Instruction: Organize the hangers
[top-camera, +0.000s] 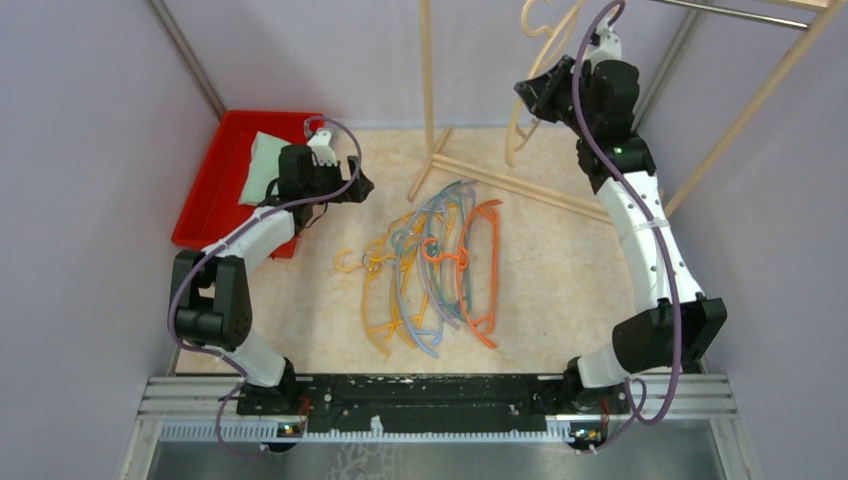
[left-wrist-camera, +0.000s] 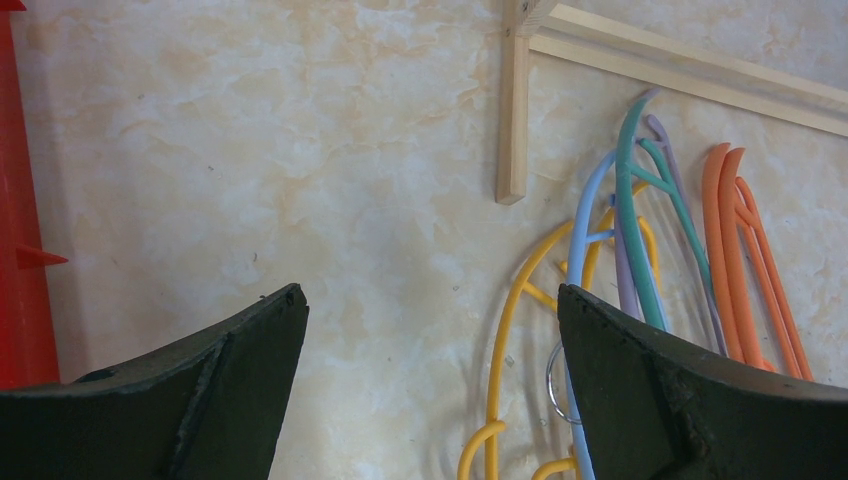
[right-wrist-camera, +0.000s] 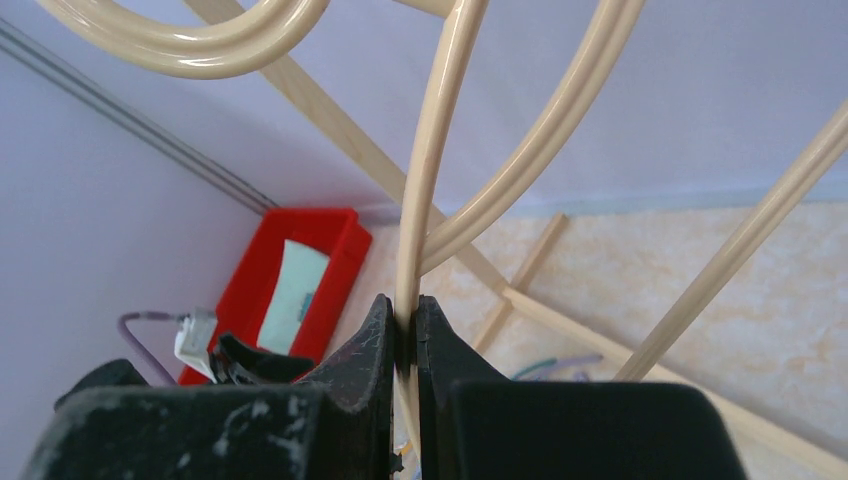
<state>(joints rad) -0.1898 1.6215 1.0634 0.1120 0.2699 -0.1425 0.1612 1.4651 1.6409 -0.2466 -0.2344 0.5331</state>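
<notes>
Several thin hangers (top-camera: 440, 265) in orange, yellow, teal, light blue and lavender lie in a pile on the table's middle. My right gripper (top-camera: 537, 95) is raised at the back right. It is shut on a thicker beige hanger (top-camera: 511, 140), held up by the rack. In the right wrist view the gripper (right-wrist-camera: 403, 305) pinches one beige hanger (right-wrist-camera: 430, 180) bar. My left gripper (top-camera: 360, 185) hovers left of the pile. In the left wrist view this gripper (left-wrist-camera: 430, 295) is open and holds nothing, with a yellow hanger (left-wrist-camera: 505, 330), teal hanger (left-wrist-camera: 630, 200) and orange hanger (left-wrist-camera: 725, 250) to its right.
The light wooden rack has an upright pole (top-camera: 427, 80) and a base bar (top-camera: 510, 180) on the table behind the pile. A red bin (top-camera: 215, 180) with a pale packet (top-camera: 262, 165) sits at the back left. Lilac walls close in both sides.
</notes>
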